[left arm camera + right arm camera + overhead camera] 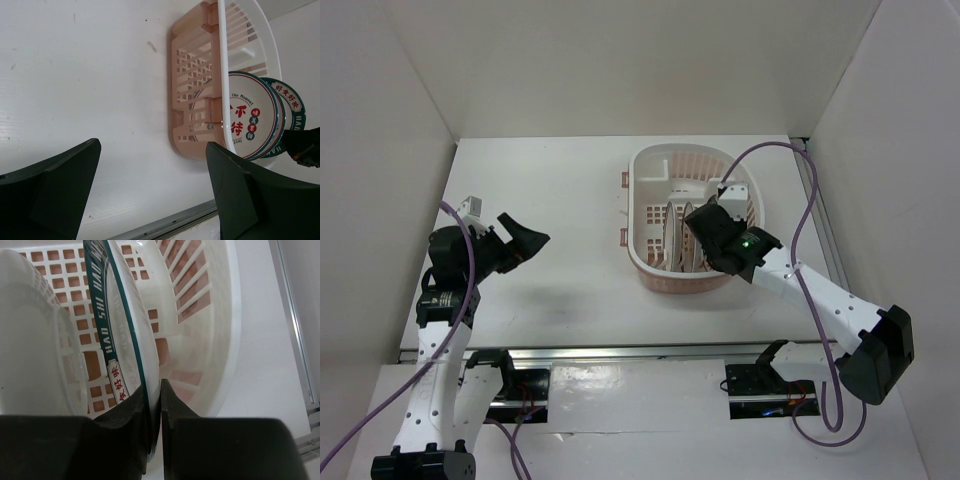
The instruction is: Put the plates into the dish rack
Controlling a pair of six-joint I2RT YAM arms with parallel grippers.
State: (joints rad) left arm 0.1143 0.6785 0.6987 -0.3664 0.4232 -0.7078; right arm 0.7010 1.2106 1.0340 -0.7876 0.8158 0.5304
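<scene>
The dish rack sits right of centre in the top view, on the table. The right gripper reaches into the rack and pinches the rim of the teal-rimmed plate, which stands on edge. A second plate stands just beside it. The left gripper is at mid-left, spread wide and empty, well apart from the rack.

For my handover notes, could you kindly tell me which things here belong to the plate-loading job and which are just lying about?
Job:
- dish rack
- red-lettered plate, standing in it
- teal-rimmed plate, pinched by the right gripper
- left gripper, open

Just there:
- purple cable
- metal rail
</scene>
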